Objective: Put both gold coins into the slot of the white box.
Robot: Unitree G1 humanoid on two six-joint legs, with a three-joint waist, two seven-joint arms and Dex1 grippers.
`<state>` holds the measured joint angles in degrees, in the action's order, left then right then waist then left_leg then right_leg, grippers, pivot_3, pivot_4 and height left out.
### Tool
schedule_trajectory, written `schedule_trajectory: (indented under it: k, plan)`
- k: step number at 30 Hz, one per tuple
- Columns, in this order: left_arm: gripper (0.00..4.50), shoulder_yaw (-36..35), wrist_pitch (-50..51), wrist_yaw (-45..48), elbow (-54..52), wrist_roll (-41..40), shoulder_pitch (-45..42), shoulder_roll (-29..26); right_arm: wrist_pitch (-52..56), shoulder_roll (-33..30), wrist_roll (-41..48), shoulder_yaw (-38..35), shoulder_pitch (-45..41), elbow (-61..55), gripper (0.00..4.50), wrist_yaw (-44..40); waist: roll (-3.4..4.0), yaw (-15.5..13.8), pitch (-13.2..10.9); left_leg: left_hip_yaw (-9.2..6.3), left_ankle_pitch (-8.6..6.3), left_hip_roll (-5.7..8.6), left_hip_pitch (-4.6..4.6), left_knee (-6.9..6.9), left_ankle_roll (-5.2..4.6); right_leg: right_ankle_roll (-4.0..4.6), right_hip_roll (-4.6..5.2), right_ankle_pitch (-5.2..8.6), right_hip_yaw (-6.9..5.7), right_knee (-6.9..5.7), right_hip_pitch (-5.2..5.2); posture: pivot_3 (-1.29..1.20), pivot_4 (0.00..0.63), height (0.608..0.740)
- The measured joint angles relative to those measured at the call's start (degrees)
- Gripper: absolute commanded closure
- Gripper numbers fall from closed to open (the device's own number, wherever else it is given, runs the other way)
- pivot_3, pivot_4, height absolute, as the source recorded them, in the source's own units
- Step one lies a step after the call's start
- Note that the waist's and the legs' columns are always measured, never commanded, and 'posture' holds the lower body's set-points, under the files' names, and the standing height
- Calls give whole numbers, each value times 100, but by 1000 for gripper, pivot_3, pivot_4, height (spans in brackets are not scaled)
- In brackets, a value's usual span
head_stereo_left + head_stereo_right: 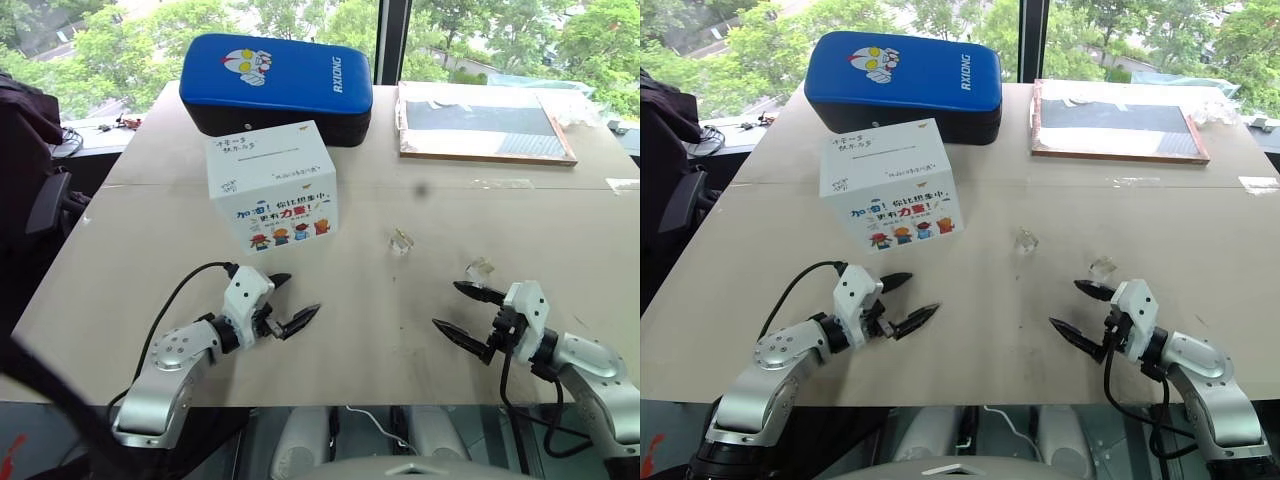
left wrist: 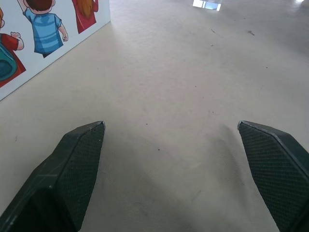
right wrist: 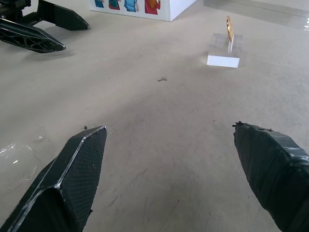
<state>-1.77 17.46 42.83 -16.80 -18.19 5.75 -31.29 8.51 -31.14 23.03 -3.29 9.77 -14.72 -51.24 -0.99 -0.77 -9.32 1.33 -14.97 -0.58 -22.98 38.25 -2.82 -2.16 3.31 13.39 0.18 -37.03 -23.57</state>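
Observation:
The white box (image 1: 272,190) stands on the table left of centre, cartoon figures on its near face and the thin dark slot (image 1: 268,153) across its top. One gold coin (image 1: 401,242) lies at mid-table; in the right wrist view this gold coin (image 3: 229,28) stands upright on a clear base. Another gold coin (image 1: 480,268) lies just beyond my right gripper (image 1: 446,304), which is open and empty. My left gripper (image 1: 298,297) hovers open in front of the box's near face (image 2: 38,34) with nothing between its fingers.
A blue padded case (image 1: 275,85) lies behind the box. A framed board (image 1: 485,122) rests at the back right of the table (image 1: 560,220). Bare tabletop runs between both grippers. The table's near edge is just below the arms.

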Motion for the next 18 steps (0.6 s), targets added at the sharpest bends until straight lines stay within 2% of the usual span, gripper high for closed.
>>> schedule_trajectory:
  k: [18]
  plan:
    - [0, 5, -39, -9, -169, -1, 119, 3, -246, -83, -48, 5, 55, 179, 15, -70, 0, -2, 0, -1, 0, 0, 0, 0, 0, 0, 1, 0, -2, 1, 1, 0, 150, 740]
